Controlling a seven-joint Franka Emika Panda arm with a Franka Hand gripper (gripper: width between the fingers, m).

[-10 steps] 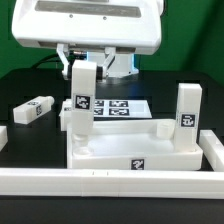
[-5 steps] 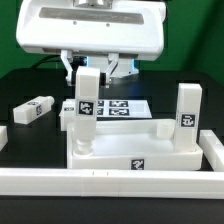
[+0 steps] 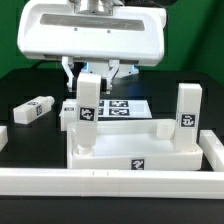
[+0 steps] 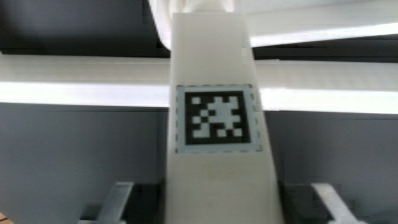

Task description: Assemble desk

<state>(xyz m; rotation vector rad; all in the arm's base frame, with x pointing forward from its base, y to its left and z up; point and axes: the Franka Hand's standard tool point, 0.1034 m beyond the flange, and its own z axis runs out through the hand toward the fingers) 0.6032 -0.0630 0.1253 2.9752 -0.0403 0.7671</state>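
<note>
The gripper (image 3: 91,72) clasps an upright leg (image 3: 88,112) at the eight-o'clock corner of the desk top (image 3: 135,160) (whether it is seated is unclear). A second leg (image 3: 188,112) stands at the four-o'clock corner. A third leg (image 3: 33,110) lies on the black table (image 3: 40,145) at nine o'clock, well apart.

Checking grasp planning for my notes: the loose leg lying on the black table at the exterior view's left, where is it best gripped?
Grip the loose leg across its two long flat sides near mid-length, probably coming straight down from above: it lies on its side on the table, apart from the other parts.
</note>
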